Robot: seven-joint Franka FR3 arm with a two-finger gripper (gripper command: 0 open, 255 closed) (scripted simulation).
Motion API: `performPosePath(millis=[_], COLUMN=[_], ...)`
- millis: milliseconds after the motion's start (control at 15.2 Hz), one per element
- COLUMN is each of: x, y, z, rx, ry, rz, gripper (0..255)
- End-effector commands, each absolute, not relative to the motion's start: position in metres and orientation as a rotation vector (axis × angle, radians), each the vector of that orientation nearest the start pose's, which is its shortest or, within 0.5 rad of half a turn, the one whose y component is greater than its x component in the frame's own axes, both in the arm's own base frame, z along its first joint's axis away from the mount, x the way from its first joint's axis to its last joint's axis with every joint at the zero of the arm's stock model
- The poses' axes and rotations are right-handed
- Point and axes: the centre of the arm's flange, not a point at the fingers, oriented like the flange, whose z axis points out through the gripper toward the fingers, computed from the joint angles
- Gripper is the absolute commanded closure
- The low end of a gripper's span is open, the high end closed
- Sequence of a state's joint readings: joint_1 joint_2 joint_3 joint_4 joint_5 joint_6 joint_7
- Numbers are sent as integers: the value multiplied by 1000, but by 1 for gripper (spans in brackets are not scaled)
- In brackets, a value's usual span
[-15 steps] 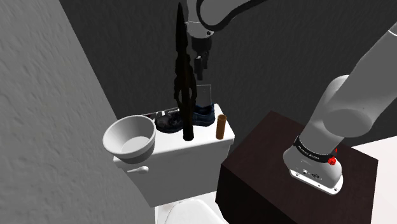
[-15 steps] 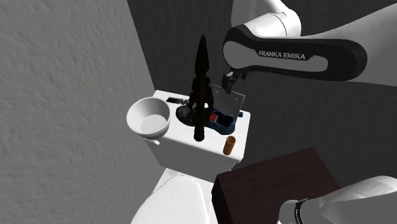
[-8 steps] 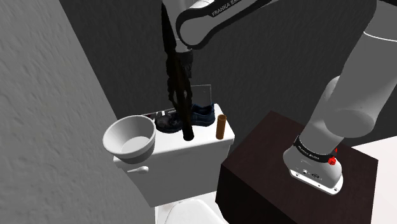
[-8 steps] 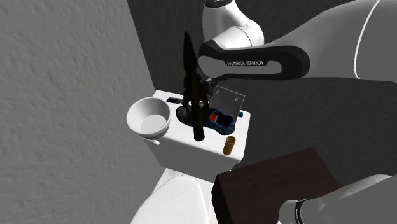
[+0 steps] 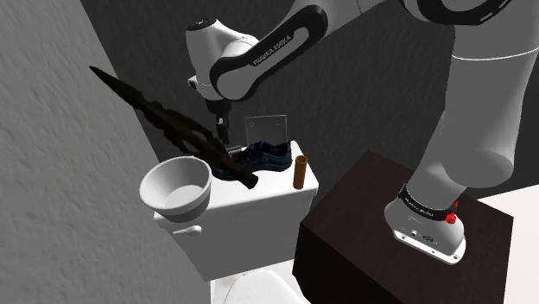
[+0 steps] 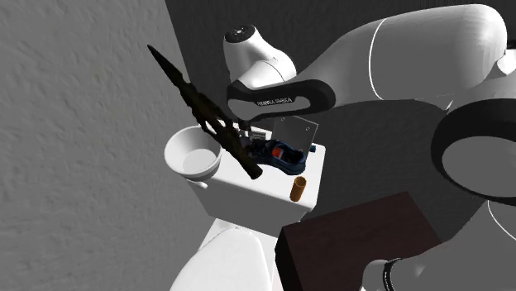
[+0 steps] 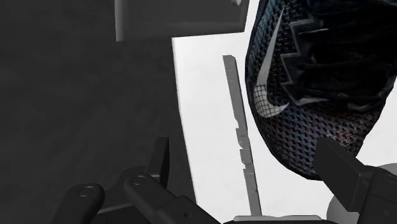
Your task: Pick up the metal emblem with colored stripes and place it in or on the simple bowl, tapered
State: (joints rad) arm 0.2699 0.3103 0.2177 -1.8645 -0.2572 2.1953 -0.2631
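My black gripper (image 5: 223, 136) (image 6: 247, 135) hangs open just above the back of the white toilet tank lid (image 5: 268, 197) (image 6: 240, 188). In the wrist view its fingers (image 7: 347, 181) stand wide apart around a thin grey notched strip (image 7: 240, 137), seemingly the emblem standing on its edge on the lid. No coloured stripes show on it. The fingers touch nothing. The tapered white bowl (image 5: 177, 187) (image 6: 192, 154) sits on the tank's end, toward the shoulder view's left of the gripper.
A long black spiked object (image 5: 173, 129) (image 6: 207, 116) leans over the bowl, crossing in front of the gripper. A dark shoe (image 5: 263, 157) (image 6: 281, 155) (image 7: 312, 83), a grey upright panel (image 5: 266, 129) and a brown cylinder (image 5: 301, 172) share the lid. My dark stand (image 5: 371, 224) sits alongside.
The arm swung toward the shoulder view's left and the gripper dropped to the tank's back edge. The black spiked object, upright before, now leans over toward the bowl.
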Motion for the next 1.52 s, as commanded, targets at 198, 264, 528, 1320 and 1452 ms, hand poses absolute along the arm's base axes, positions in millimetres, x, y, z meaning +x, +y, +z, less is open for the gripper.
performPosePath(millis=[198, 264, 528, 1320, 1452], x=[579, 582, 588, 592, 596], y=[330, 341, 359, 355, 352], z=[322, 315, 291, 262, 264], rx=[-2888, -2872, -2840, -2840, -2840], ry=[-1602, -1640, -1708, -1708, -1707], rz=[-106, -111, -120, -120, -120], gripper=[0, 0, 0, 0, 255])
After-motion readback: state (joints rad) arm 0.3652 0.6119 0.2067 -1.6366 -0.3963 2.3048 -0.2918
